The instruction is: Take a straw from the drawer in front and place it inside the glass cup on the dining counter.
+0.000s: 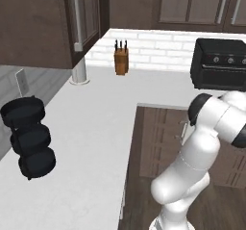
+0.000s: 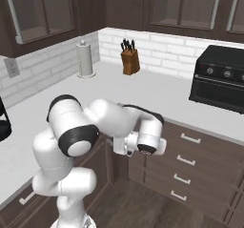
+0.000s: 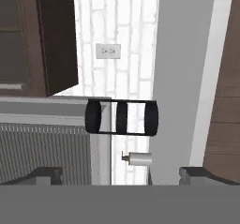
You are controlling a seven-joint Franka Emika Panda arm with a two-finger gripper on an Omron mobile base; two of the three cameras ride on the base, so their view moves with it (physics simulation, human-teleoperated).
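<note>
The gripper (image 3: 119, 174) hangs with its jaws wide apart and empty, above counter height, seemingly readying to reach a handle

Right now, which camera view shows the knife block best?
The right base view: the knife block stands whole and nearer, its dark handles distinct, against the brick wall. The left base view shows it smaller and farther off.
</note>
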